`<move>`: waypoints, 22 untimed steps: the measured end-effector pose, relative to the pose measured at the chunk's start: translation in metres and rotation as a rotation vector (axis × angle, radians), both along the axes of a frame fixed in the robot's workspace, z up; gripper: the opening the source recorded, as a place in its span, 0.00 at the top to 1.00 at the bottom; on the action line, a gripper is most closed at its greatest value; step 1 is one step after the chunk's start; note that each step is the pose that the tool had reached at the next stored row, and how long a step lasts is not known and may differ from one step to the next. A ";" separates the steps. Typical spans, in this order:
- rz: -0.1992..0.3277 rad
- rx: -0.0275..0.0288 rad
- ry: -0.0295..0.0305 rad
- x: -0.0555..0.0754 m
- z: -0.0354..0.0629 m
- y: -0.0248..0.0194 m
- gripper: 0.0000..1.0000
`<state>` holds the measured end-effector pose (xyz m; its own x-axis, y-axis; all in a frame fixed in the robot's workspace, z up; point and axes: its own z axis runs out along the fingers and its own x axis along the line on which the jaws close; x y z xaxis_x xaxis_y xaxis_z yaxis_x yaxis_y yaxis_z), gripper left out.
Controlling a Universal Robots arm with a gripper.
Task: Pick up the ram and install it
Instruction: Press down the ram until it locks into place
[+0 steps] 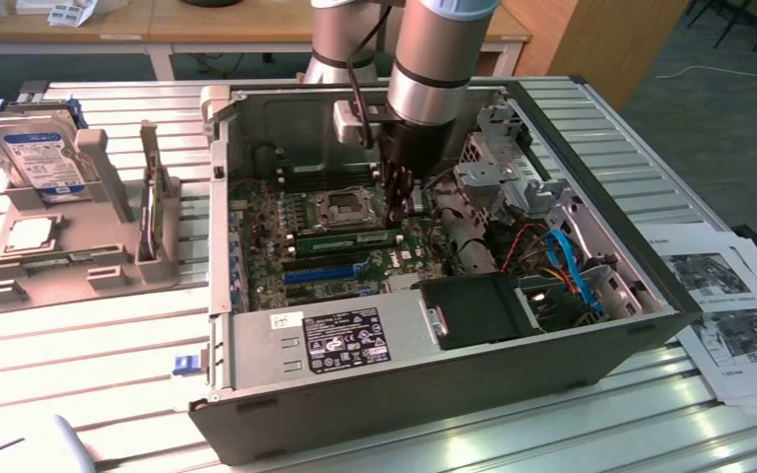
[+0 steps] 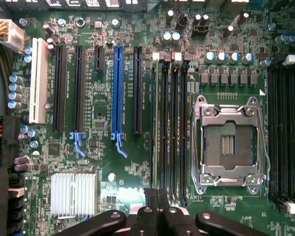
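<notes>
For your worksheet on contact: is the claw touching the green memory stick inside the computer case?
Cannot tell. In the exterior view the claw hangs right above the green memory stick, but its tips overlap the board, hiding any gap.

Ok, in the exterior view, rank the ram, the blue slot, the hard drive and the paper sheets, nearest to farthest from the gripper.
1. ram, seated on the board just under the gripper.
2. blue slot, a little nearer the camera.
3. paper sheets, outside the case, exterior view's right.
4. hard drive, in the stand, far exterior view's left.
</notes>
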<state>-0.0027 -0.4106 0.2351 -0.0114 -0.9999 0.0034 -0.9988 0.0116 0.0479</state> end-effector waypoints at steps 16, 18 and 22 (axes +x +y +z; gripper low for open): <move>0.000 0.0000 0.0000 0.003 -0.0083 0.0000 0.90; 0.000 0.0003 -0.0001 0.003 -0.0099 0.0000 0.90; 0.000 0.0000 0.0000 0.003 -0.0099 0.0000 0.90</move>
